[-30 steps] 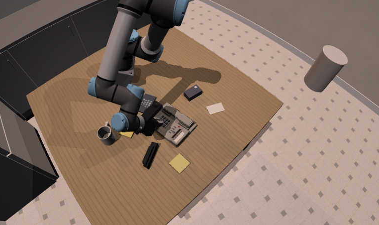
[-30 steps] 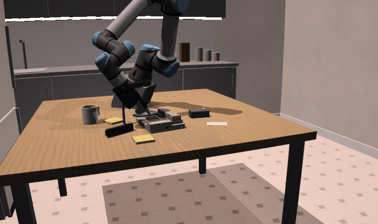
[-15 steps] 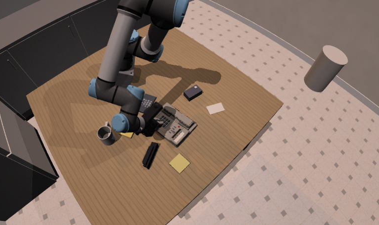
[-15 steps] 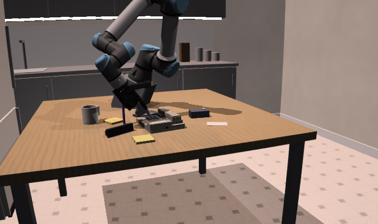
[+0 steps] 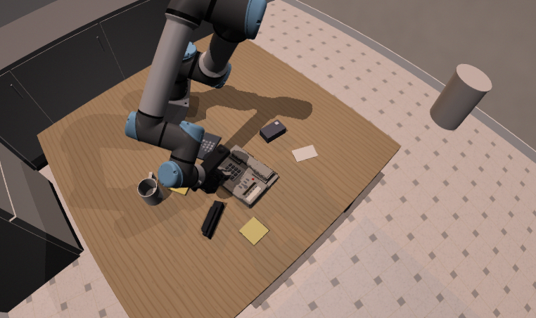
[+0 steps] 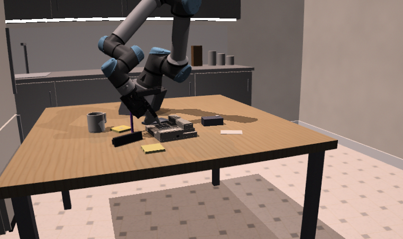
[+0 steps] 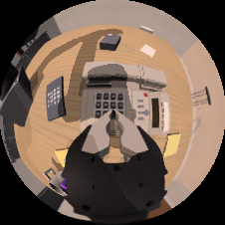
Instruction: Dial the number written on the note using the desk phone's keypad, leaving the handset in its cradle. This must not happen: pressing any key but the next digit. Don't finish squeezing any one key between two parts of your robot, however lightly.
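Observation:
The grey desk phone (image 5: pixel 258 179) (image 6: pixel 179 133) (image 7: pixel 149 100) lies mid-table with its handset (image 5: pixel 252 160) (image 7: pixel 124 75) in the cradle. My gripper (image 5: pixel 225 172) (image 6: pixel 157 121) (image 7: pixel 112 111) is shut with nothing between the fingers. Its joined fingertips point down onto the dark keypad (image 5: pixel 233 169) (image 7: pixel 110 101), at the near edge of the key block. I cannot tell if the tips touch a key. A white note (image 5: pixel 304 153) (image 6: pixel 231 131) (image 7: pixel 147 50) lies to the phone's right; its writing is not readable.
A grey mug (image 5: pixel 148 191) (image 6: pixel 95 121) stands left of the phone. Two yellow pads (image 5: pixel 253 230) (image 6: pixel 152 147) (image 6: pixel 120 128), a black bar (image 5: pixel 212 219) (image 6: pixel 127 138), a dark box (image 5: pixel 272 130) (image 6: pixel 211 120) and a black calculator (image 5: pixel 209 145) (image 7: pixel 55 97) lie around it.

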`<state>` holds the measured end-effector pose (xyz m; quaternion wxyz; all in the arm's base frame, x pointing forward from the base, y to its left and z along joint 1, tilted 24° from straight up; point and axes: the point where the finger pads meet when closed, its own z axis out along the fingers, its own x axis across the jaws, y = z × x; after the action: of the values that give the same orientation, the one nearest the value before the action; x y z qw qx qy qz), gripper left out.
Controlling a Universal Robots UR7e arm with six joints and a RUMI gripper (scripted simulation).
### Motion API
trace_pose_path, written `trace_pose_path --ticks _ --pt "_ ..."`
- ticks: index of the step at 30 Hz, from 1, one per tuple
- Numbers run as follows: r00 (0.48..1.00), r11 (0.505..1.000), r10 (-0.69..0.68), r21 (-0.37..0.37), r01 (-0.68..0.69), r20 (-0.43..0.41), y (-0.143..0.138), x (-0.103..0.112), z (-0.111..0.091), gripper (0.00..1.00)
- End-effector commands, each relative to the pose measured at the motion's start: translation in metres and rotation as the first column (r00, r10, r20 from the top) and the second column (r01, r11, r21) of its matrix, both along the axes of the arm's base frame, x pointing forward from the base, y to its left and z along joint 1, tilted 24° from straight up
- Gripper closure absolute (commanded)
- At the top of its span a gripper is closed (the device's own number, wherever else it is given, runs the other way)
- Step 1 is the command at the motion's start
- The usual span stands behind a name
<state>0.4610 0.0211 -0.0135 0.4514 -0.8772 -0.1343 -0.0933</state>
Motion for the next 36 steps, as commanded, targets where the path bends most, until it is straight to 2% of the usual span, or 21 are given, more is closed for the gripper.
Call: trace_pose_path --ticks 1,29,36 --pt "1.0 1.0 0.0 -0.001 0.0 0.001 -0.0002 0.0004 -0.0002 1.0" --pt "1.0 1.0 0.0 -0.001 0.0 0.001 0.0008 0.001 -0.0028 1.0" --pt "1.0 1.0 0.0 -0.001 0.0 0.001 -0.0029 -0.0013 0.0068 1.0"
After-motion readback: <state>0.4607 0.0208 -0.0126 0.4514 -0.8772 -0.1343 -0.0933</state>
